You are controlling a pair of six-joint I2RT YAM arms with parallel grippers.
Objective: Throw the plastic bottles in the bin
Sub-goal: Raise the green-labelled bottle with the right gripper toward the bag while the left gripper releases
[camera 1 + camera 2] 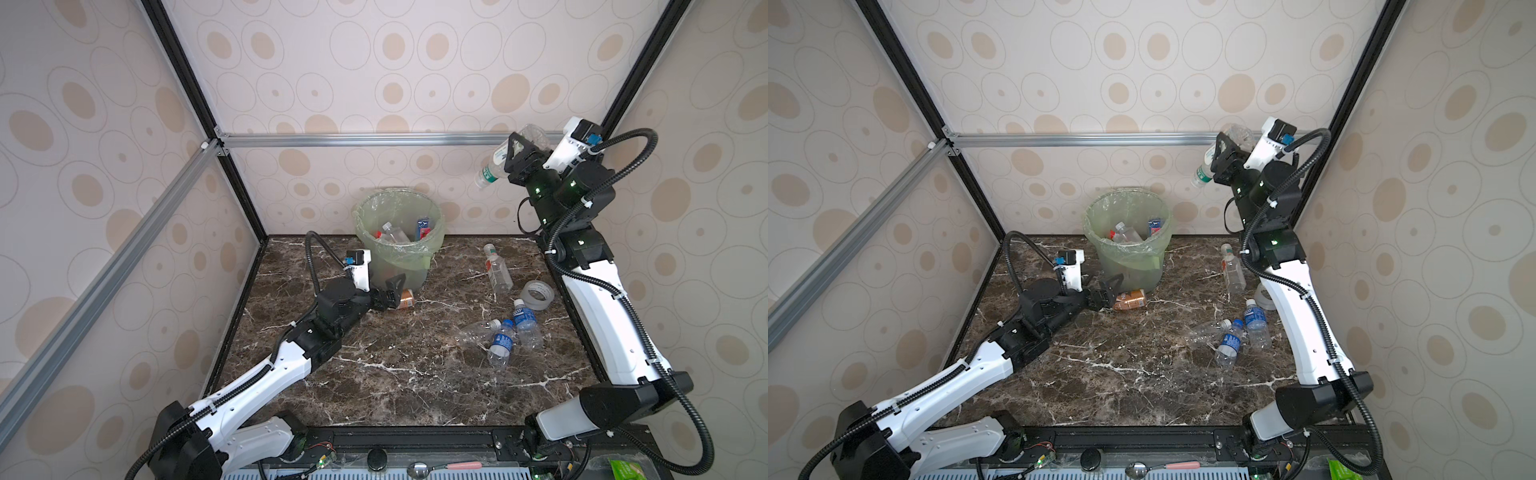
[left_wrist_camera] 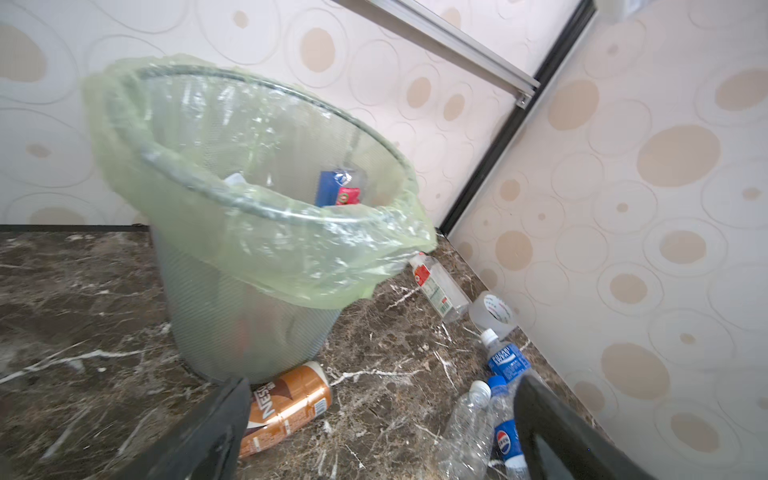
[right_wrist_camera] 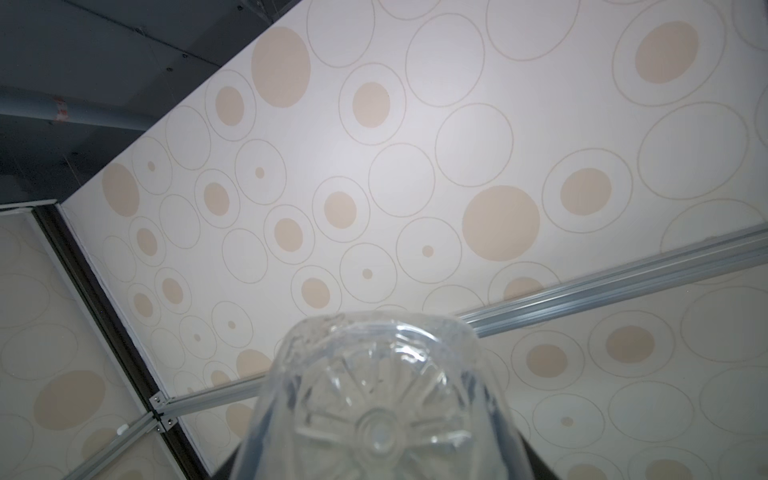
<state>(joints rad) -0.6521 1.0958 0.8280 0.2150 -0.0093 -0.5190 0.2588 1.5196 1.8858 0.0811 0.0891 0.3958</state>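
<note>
Your right gripper (image 1: 515,156) is clamped on a clear bottle with a green-and-white label (image 1: 494,164), held high at the far right with its neck tilted down towards the left; the right wrist view shows only its ribbed base (image 3: 378,407). That bottle hangs well above and to the right of the bin (image 1: 399,270), which stands at the far middle of the surface (image 1: 395,374) with its pale green bag folded over the rim. Inside the bin you can see a clear bottle (image 1: 392,232) and something blue and red (image 1: 423,226). A brown-labelled bottle (image 1: 405,299) lies on its side just beside the near foot of the bin. Your left gripper (image 1: 392,293) has its jaws wide apart, holding nothing; whether a finger touches the brown-labelled bottle you cannot tell. On the right of the surface lie a red-labelled bottle (image 1: 496,268), two blue-labelled bottles (image 1: 524,322) (image 1: 500,343) and a bare clear bottle (image 1: 478,330), the last three bunched together. A roll of tape (image 1: 537,294) sits near the right edge, between the red-labelled bottle and the bunch.
</note>
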